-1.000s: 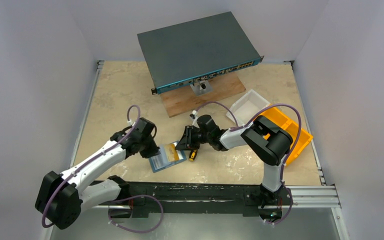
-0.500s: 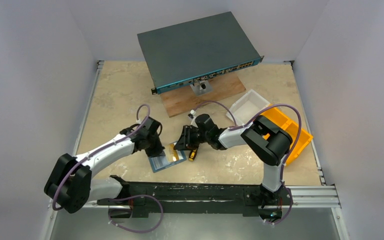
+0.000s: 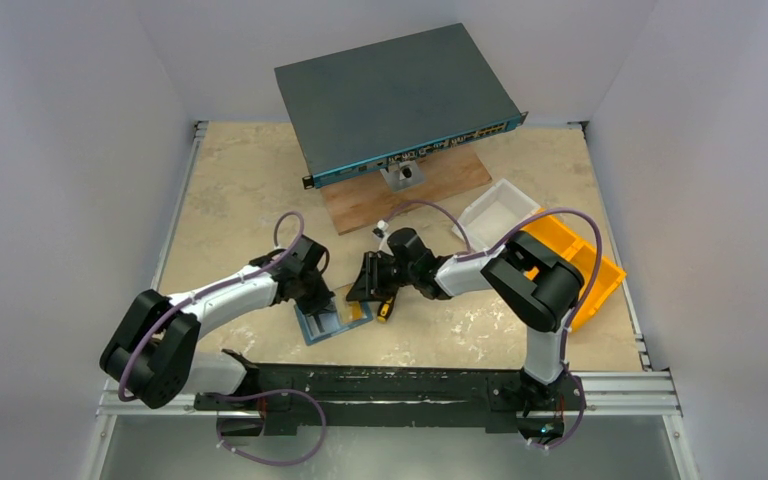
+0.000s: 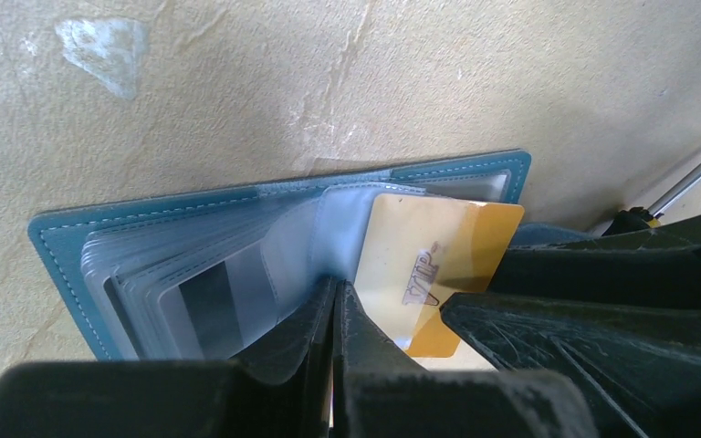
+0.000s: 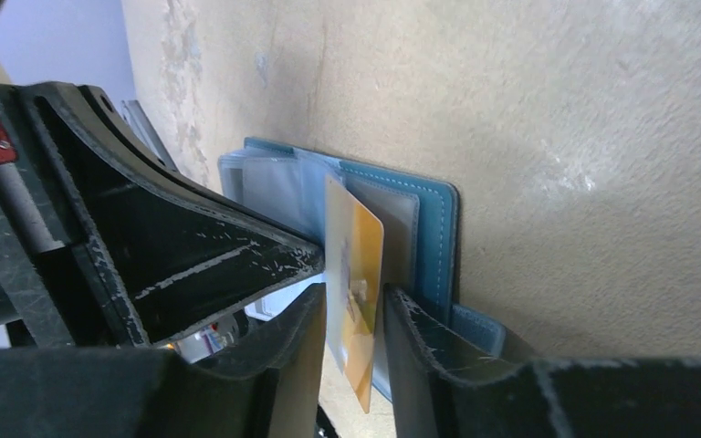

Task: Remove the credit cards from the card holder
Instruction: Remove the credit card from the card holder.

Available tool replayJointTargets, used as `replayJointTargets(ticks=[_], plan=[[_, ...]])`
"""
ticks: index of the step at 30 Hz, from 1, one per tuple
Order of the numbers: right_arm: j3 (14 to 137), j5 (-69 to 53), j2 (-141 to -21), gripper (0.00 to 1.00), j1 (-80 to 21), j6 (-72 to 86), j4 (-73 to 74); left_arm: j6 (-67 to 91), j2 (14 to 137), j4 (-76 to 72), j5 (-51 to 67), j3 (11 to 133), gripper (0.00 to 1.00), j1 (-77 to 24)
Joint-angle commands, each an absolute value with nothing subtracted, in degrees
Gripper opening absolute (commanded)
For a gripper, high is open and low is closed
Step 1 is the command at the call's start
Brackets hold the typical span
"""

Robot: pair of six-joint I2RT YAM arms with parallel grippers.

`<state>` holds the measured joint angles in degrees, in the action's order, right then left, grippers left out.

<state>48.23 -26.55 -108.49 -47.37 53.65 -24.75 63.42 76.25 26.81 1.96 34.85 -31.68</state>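
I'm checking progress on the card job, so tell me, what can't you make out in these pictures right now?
- Left wrist view: the yellow card has its lower edge hidden behind the left tool.
- Left wrist view: how many cards the card holder contains; overlapping clear sleeves obscure them.
- Right wrist view: whether the right tool pinches the yellow card; the contact is hidden.
- Top view: the card holder is tiny and half covered.

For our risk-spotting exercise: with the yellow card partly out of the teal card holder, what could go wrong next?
1. The right fingers straddle the yellow plastic card loosely; it may slip free.
2. The shut left fingers press only on clear sleeves, so the teal-blue folding card holder could drag along.
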Motion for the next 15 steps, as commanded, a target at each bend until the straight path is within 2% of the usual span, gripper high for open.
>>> replayJointTargets(ticks=[1, 6, 15], plan=[[49.19, -26.28, -109.65, 0.22, -48.43, 51.55, -21.47, 63.18, 77.93, 32.53, -4.26, 32.12, 0.00, -31.69], [48.45, -26.22, -107.83, 0.00, -48.35, 51.57, -20.94, 63.84, 76.86, 33.95, -5.45, 31.83, 0.00, -31.70], [48.65, -23.54, -102.10, 0.00, -47.24, 51.12, -16.72, 63.25, 71.57, 35.96, -5.94, 31.47, 0.00, -31.70]])
